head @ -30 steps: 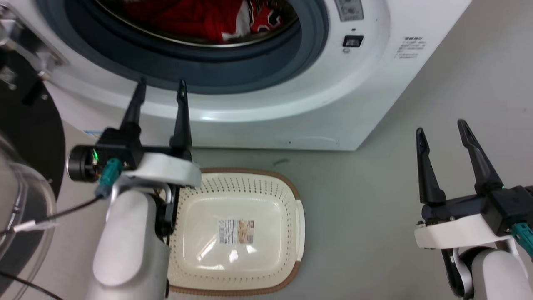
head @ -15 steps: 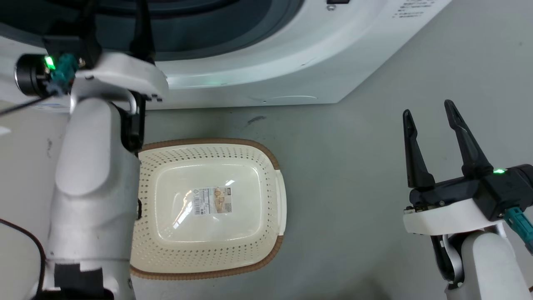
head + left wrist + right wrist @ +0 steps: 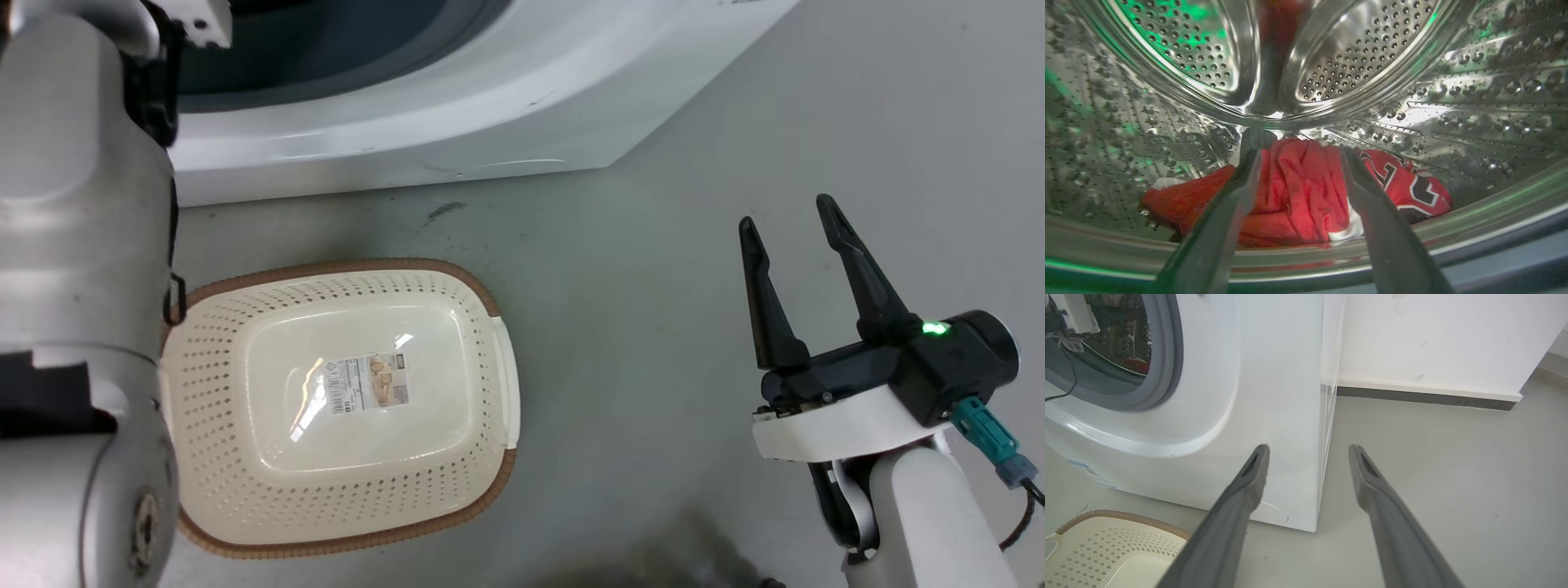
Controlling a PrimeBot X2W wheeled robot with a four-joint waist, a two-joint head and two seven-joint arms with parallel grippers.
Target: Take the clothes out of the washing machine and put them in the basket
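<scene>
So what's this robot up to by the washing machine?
It is unloading laundry. Its left fingers are inside the washing machine, spread open and pointing at a heap of red clothes at the bottom of the steel drum; nothing is gripped yet. The basket on the floor in front of the machine holds no clothes. The right fingers hang open off to the side, holding nothing.
</scene>
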